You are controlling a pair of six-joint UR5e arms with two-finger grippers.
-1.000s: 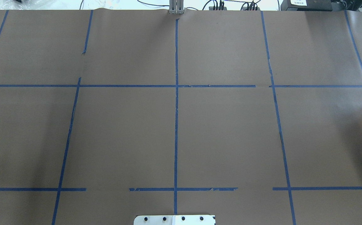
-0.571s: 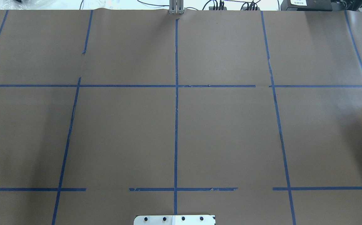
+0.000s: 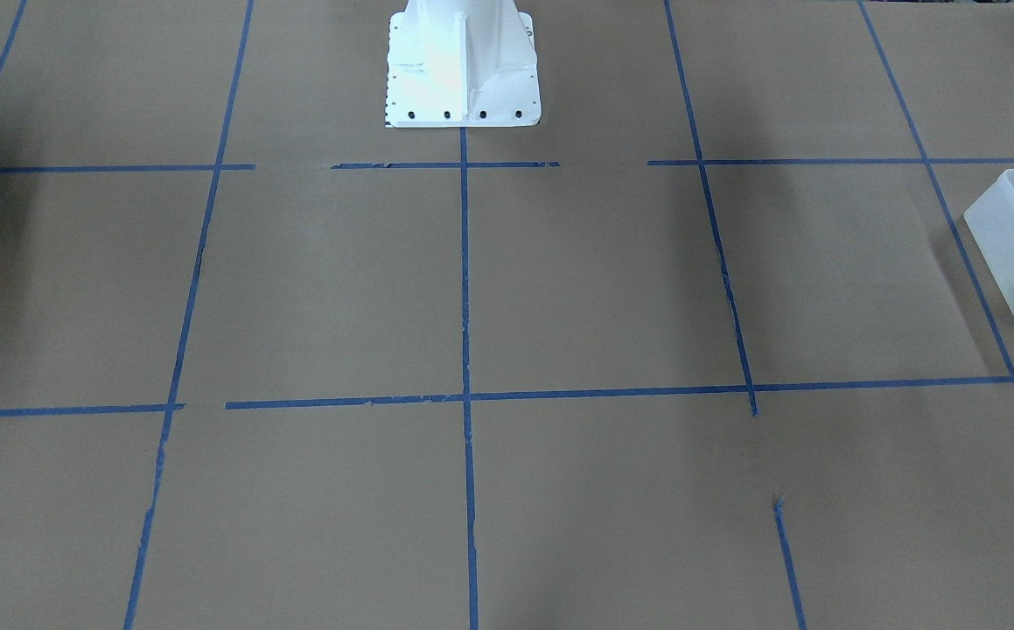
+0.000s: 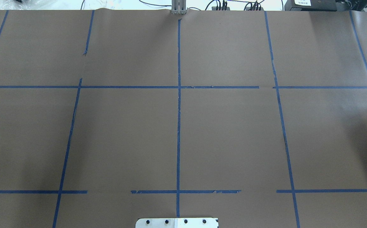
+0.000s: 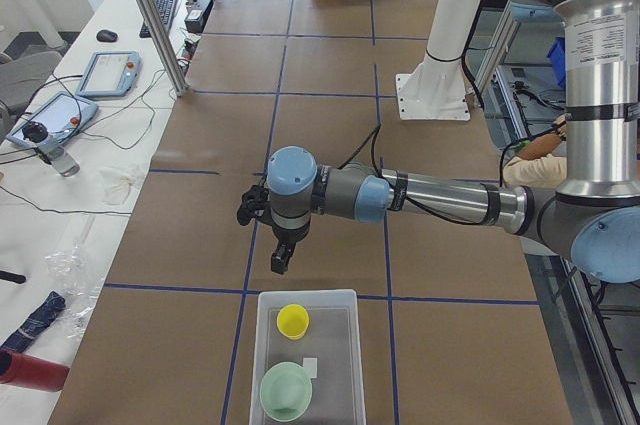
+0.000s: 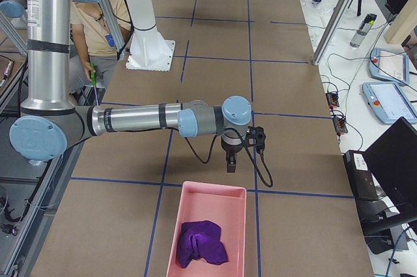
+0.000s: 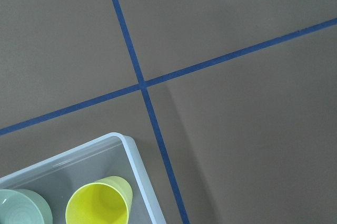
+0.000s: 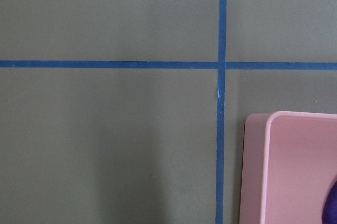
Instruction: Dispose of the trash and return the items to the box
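Observation:
The frosted-white box [image 5: 336,345] stands at the table's left end. The pale-yellow cup [image 5: 293,320] and the mint-green bowl [image 5: 285,391] sit inside it. My left gripper [image 5: 280,263] hangs above the table just beyond the box's rim, clear of it; I cannot tell if it is open or shut. The left wrist view shows the box's corner [image 7: 136,156], the cup [image 7: 98,209] and the bowl [image 7: 21,209]. My right gripper [image 6: 230,166] hangs just short of a pink bin [image 6: 190,200]; I cannot tell its state. No gripper shows in the overhead or front views.
The pink bin holds a purple cloth [image 6: 202,243] at the table's right end. The white robot base [image 3: 461,66] stands mid-table at the robot's edge. A person [image 6: 98,23] sits behind the robot. Tablets and cables lie on the side table [image 6: 384,98].

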